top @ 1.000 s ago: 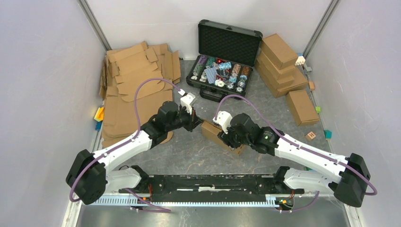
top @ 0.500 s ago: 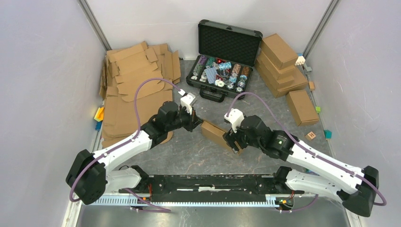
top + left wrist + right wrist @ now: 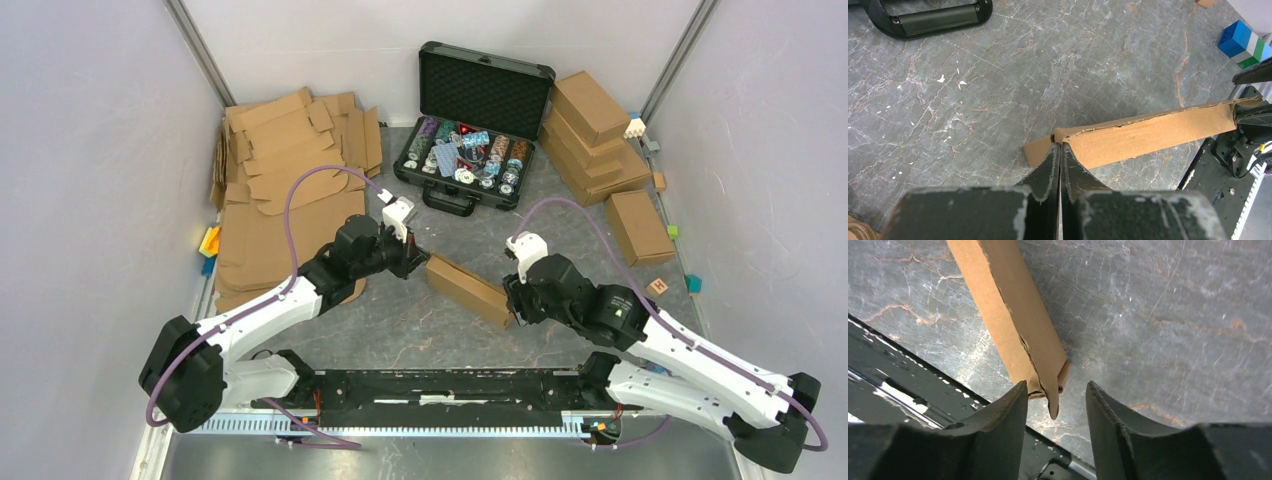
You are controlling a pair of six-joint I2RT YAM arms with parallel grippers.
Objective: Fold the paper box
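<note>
Brown paper box (image 3: 468, 290) pinched by left end effector (image 3: 1058, 146); right end effector (image 3: 1056, 390) spread.

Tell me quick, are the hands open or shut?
Left gripper: shut, tips at the paper box's end; grip unclear.
Right gripper: open around its other end, holding nothing.

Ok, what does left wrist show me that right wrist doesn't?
Only left wrist: the left gripper shut, tips against one end of the paper box (a pinch is unclear), the black case handle, a blue-green block. Only right wrist: up close, the right gripper open astride the box's other end. Both: the box, the grey marbled table, the black base rail.
</note>
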